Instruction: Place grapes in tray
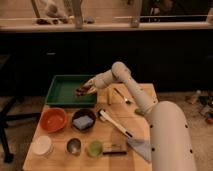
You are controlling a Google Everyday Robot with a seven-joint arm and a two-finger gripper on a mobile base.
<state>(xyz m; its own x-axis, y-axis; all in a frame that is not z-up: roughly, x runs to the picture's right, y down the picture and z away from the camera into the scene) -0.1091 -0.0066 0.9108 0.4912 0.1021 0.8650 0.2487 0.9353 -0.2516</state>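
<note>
While the gripper (84,91) hangs over the tray (62,92), jaws closed on the grapes (80,91), release should come low, inside the rim.

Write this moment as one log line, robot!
pincer: over green tray, right side | grapes: at pincer tip | release: not yet

Your wooden table (112,145) carries the green tray (61,92), orange bowl (53,120), dark bowl (84,120), cups; the gripper (84,90) hovers over the tray.

Dim, soft-focus scene; pincer (84,90) over warmly lit table (127,112)
</note>
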